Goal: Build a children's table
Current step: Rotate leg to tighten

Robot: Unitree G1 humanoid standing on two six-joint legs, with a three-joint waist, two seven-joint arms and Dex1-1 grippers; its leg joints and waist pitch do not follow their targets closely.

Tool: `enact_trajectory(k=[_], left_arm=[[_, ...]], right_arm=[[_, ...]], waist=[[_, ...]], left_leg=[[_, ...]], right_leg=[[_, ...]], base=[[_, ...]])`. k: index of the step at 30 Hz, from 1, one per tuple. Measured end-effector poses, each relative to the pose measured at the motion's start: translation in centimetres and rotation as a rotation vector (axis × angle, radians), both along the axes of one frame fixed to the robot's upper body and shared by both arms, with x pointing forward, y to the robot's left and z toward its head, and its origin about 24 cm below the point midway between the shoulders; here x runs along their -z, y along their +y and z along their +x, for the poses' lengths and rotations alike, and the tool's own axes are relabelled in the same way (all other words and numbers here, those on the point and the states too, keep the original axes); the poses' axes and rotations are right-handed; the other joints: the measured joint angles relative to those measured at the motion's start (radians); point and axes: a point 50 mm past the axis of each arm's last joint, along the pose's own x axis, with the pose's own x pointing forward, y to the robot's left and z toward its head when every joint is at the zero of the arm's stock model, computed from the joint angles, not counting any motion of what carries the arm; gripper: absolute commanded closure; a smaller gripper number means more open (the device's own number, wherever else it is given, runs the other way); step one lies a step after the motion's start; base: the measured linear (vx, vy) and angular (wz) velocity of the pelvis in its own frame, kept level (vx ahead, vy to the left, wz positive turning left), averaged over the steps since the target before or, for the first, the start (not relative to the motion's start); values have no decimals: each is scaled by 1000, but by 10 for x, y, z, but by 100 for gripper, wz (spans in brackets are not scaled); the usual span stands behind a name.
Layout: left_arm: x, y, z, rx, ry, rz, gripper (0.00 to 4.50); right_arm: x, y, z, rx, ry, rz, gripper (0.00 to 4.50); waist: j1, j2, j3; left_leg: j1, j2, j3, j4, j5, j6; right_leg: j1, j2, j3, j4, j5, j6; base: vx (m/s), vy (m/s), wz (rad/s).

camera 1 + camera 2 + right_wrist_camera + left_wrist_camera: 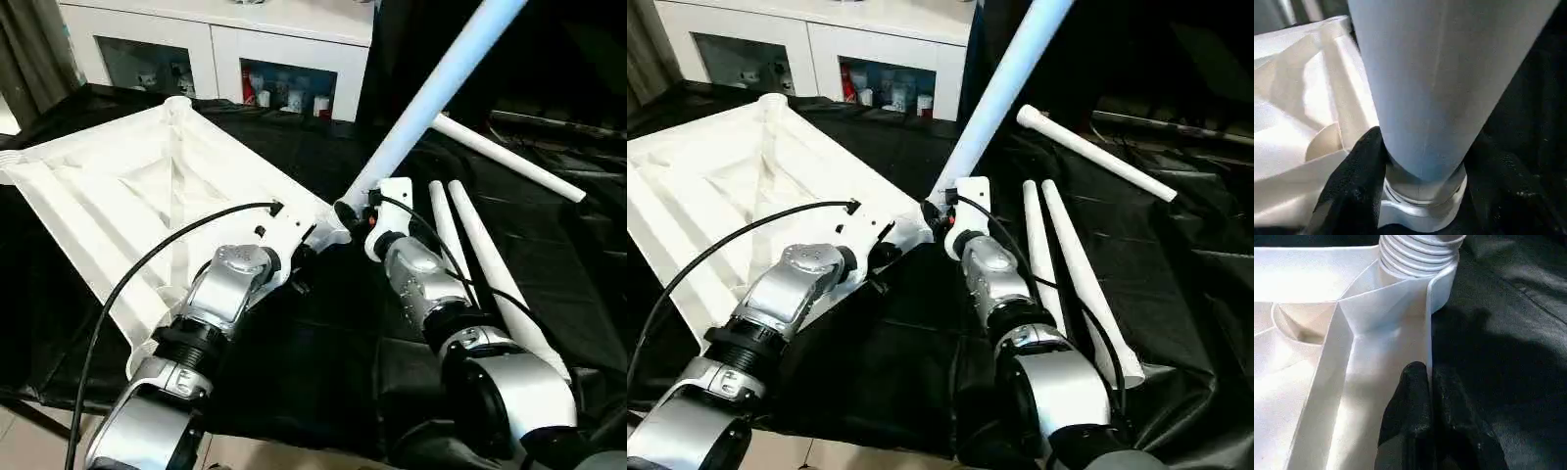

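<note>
Lying upside down on the black-draped worktop (294, 372), the white tabletop (118, 196) has one leg (431, 98) standing tilted in its near corner socket (1425, 205). Right fingers (1352, 186) clasp that leg's base; left fingers (1415, 421) pinch the tabletop's rim, together.

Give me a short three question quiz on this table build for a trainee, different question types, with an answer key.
1. True or false: the left gripper has its black fingers shut on the raised rim of the white plastic rectangular tabletop.
2. How many long tapered white legs lie loose on the black cloth?
3. Multiple choice: the right gripper flanks the leg at its A) base by the corner socket B) middle C) far tip.

Key: 1 true; 2 three; 3 A.
</note>
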Motion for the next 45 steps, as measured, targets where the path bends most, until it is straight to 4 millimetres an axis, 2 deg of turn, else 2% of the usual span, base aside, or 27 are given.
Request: enact_trajectory(k=[8, 16, 19, 25, 36, 45], left_arm=[[-8, 28, -4, 180, -12, 58, 450], [-14, 56, -19, 393, 30, 68, 450], [-14, 55, -22, 441, 38, 68, 450], [-14, 54, -23, 463, 27, 73, 450], [-12, 52, -22, 479, 13, 78, 450], [-10, 48, -19, 481, 0, 78, 450]], right_arm=[[-15, -16, 3, -273, -16, -88, 252], [-31, -30, -4, -608, 22, -133, 253], [-34, -37, -7, -684, 35, -163, 254], [-34, -37, -9, -717, 48, -187, 254], [-32, -39, -12, -717, 49, -188, 254], [-20, -48, -18, -620, 60, -81, 254]], waist=[[4, -6, 4], [23, -12, 7], [42, -17, 10], [49, -21, 12], [52, -21, 12], [60, -18, 13]], left_leg=[[-8, 1, 0, 0, 1, 3], [-11, 3, 0, 2, 1, 10], [-11, 5, 2, 5, 1, 10], [-11, 12, 9, 13, -1, 5], [-11, 13, 10, 18, -1, 3], [-9, 14, 10, 19, 1, 1]], right_leg=[[-2, 0, -3, -6, 1, -2], [-3, 0, -7, -7, 0, -3], [-2, -1, -7, -5, 0, -3], [-2, -1, -8, 2, 0, -3], [-1, -1, -8, 7, 0, -3], [0, -1, -8, 9, 1, -3]], base=[[0, 0, 0], [0, 0, 0], [0, 0, 0], [0, 0, 0], [0, 0, 0], [0, 0, 0]])
